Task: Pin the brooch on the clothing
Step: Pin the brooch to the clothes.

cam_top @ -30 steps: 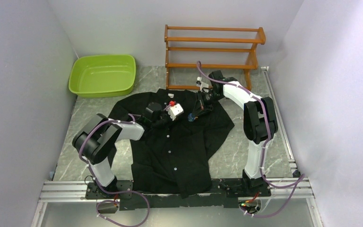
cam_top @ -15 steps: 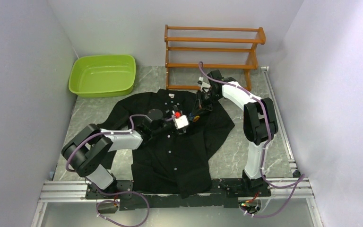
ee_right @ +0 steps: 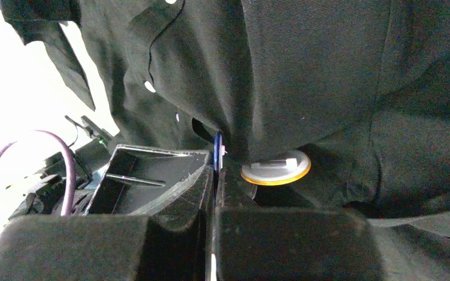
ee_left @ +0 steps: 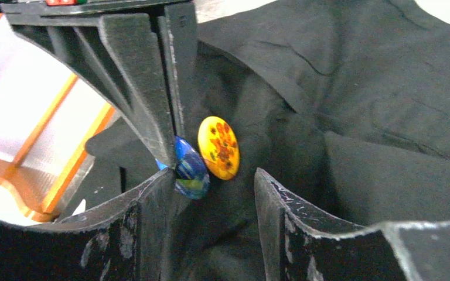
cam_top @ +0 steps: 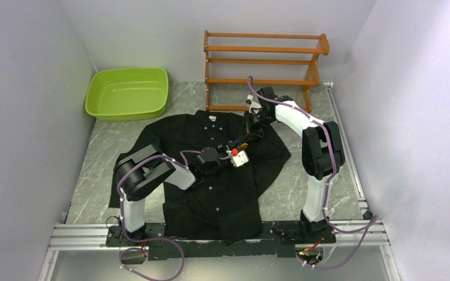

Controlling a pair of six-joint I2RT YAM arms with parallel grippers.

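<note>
The clothing [cam_top: 211, 193] is a black shirt spread flat on the table, with a fold of it lifted at the right chest. The brooch [ee_left: 218, 147] is a round orange badge lying against that fold, with a blue round part [ee_left: 188, 167] adjoining it. Its white back with an orange rim [ee_right: 275, 167] shows in the right wrist view. My right gripper [ee_right: 217, 175] is shut on the thin blue part [ee_right: 217, 151]. My left gripper [ee_left: 214, 178] is open, its fingertips at the brooch, which shows in the gap between them. In the top view both grippers, left [cam_top: 240, 150] and right [cam_top: 247, 137], meet over the shirt's right chest.
A green basin [cam_top: 128, 92] sits at the back left. A wooden rack [cam_top: 263, 58] stands at the back, just behind the right arm. Grey walls close in both sides. An aluminium rail [cam_top: 211, 233] runs along the near edge.
My left gripper has moved right and nearer across the shirt to the right gripper, and has gone from shut to open. The right gripper has barely moved.
</note>
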